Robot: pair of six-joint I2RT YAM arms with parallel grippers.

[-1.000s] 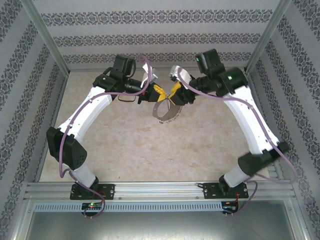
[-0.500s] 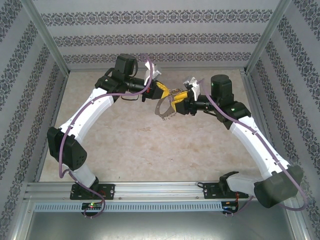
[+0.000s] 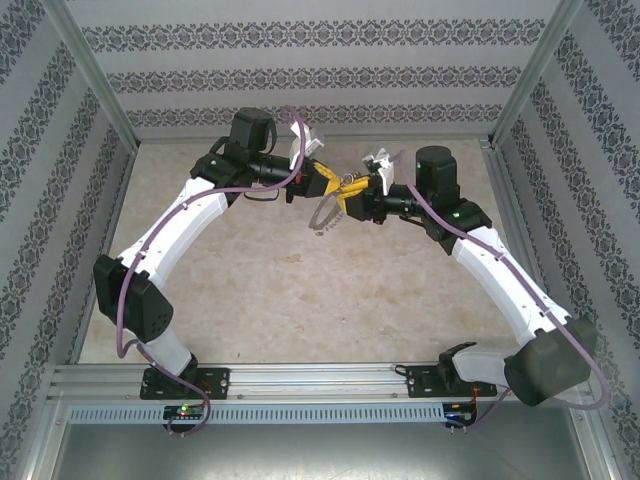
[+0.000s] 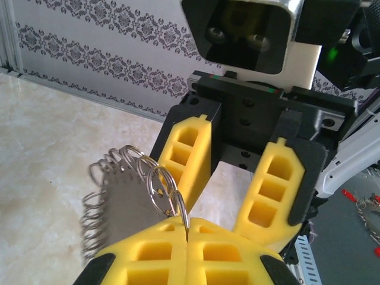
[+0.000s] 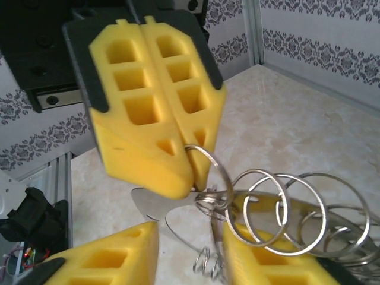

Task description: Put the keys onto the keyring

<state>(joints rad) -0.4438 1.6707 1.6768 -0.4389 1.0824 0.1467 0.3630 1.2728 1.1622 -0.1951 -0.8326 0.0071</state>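
Above the far middle of the table [image 3: 250, 300], the keyring [image 3: 321, 216] was hung tilted from the left gripper [image 3: 328, 182], which was clamped shut on one small silvery loop [image 4: 181, 211]. The right gripper [image 3: 347, 197] was narrowly parted, its fingers [image 5: 101, 261] set either side of the keyring's rim.

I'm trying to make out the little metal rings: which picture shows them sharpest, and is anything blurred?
Right wrist view: the silvery loops are large and crisp; the nearest jaws at the bottom go soft. Left wrist view: smaller, and blurred at the left. Top external view: even light, yet the keyring is tiny and grainy.
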